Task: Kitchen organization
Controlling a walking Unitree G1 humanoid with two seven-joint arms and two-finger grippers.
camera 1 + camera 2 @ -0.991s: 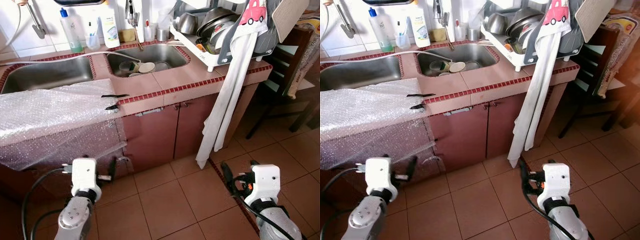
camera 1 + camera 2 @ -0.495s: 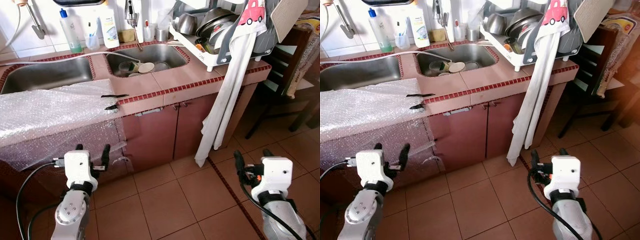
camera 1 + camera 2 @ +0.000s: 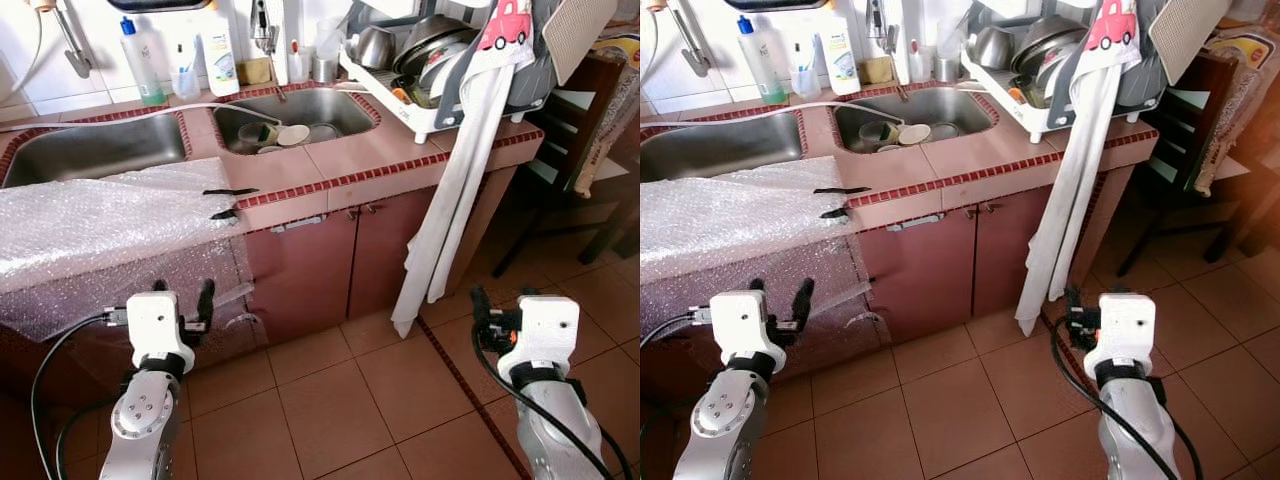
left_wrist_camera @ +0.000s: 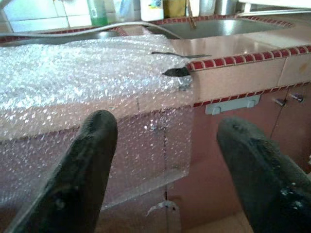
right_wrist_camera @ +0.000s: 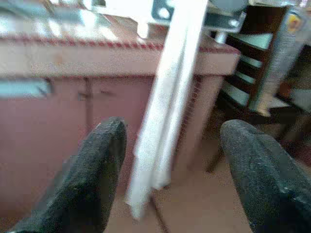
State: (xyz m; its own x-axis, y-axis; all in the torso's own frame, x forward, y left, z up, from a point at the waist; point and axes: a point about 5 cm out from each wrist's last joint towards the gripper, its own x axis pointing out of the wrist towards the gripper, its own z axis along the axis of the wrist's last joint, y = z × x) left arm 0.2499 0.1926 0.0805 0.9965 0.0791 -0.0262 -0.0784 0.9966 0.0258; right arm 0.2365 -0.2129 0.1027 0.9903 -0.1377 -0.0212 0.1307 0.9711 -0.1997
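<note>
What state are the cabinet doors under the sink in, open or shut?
Shut. Both cabinet doors sit flush with the counter front, with no gap at the seam; their small handles meet at the top.

Kitchen counts
Two sinks [image 3: 95,150] [image 3: 300,112], two cabinet doors [image 3: 300,275] [image 3: 385,255], one bubble wrap sheet [image 3: 100,225], one hanging towel [image 3: 450,200], one dish rack [image 3: 420,95], two bottles [image 3: 140,65] [image 3: 220,55].

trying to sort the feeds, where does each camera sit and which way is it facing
Head pair: looks down at the counter; left tool and right tool open, low.
Left wrist: between its fingers, faces the bubble wrap.
Right wrist: between its fingers, faces the hanging cloth.
Shared: bubble wrap and cloth.
</note>
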